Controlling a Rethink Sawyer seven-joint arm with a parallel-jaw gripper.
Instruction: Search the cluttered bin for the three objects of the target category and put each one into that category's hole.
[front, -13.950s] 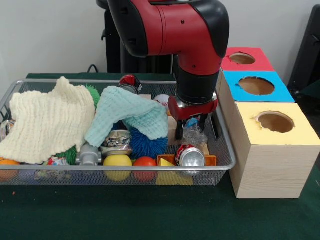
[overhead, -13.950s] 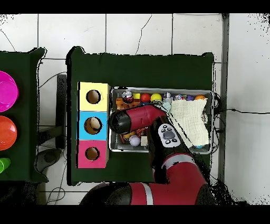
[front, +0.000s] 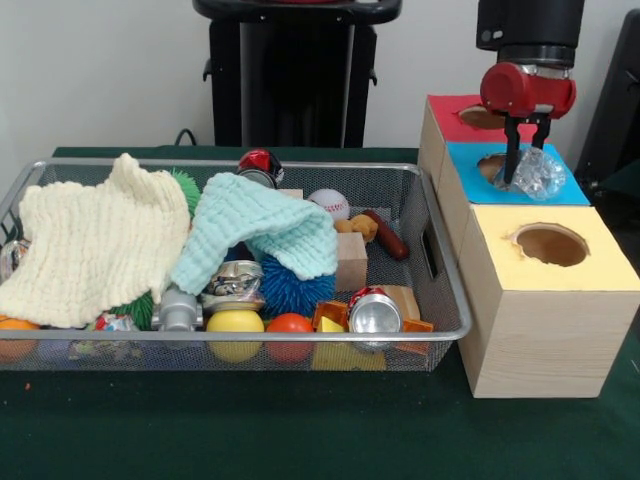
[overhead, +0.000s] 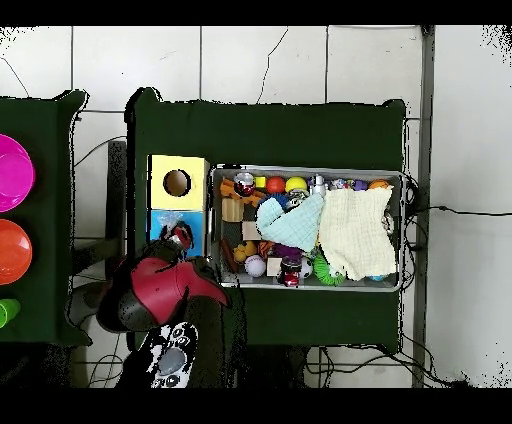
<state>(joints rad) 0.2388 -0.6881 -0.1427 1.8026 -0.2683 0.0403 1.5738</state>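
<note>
My gripper (front: 527, 160) hangs over the blue-topped box (front: 565, 190), shut on a wrinkled silvery piece (front: 541, 173) that touches the blue top just right of its round hole (front: 491, 166). In the overhead view the gripper (overhead: 178, 238) covers most of the blue box (overhead: 158, 222). The wire-mesh bin (front: 250, 337) stands to the left, full of clutter. Another wrinkled silvery piece with blue and red print (front: 233, 284) lies in the bin under the mint cloth, and one more (front: 108, 322) lies at the front left. The bin also shows in the overhead view (overhead: 400, 230).
A red-topped box (front: 450, 122) stands behind the blue one and a yellow-topped box (front: 600, 265) in front. A cream cloth (front: 95, 240) and a mint cloth (front: 265, 225) cover much of the bin. Balls, wooden blocks, a blue spiky ball (front: 295, 290) and cans (front: 373, 312) lie around.
</note>
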